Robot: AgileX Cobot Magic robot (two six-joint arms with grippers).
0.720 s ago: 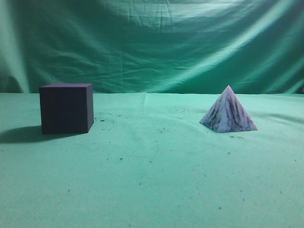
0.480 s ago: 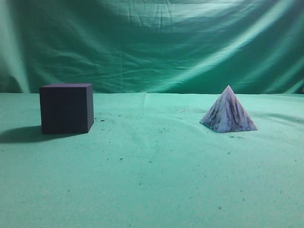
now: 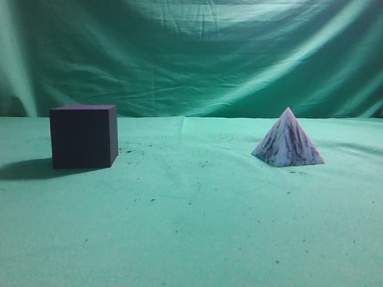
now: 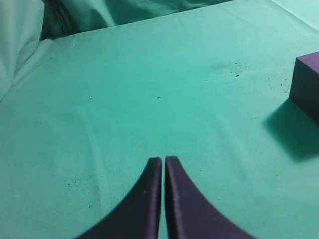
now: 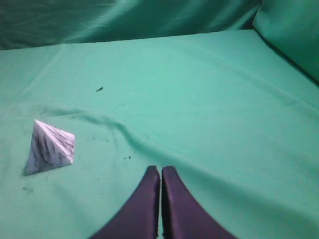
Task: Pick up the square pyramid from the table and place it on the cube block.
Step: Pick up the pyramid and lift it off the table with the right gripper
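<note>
The square pyramid (image 3: pixel 288 141), white-lilac with dark purple streaks, stands on the green table (image 3: pixel 191 227) at the right. It also shows in the right wrist view (image 5: pixel 49 147), left of my right gripper (image 5: pixel 161 169), which is shut and empty, well apart from it. The dark purple-black cube block (image 3: pixel 83 136) stands at the left; one corner of it shows at the right edge of the left wrist view (image 4: pixel 306 82). My left gripper (image 4: pixel 163 159) is shut and empty, apart from the cube. Neither gripper shows in the exterior view.
A draped green backdrop (image 3: pixel 191 57) hangs behind the table. The cloth has a wrinkle (image 5: pixel 107 124) near the pyramid and small dark specks. The cube casts a shadow (image 3: pixel 24 168) to its left.
</note>
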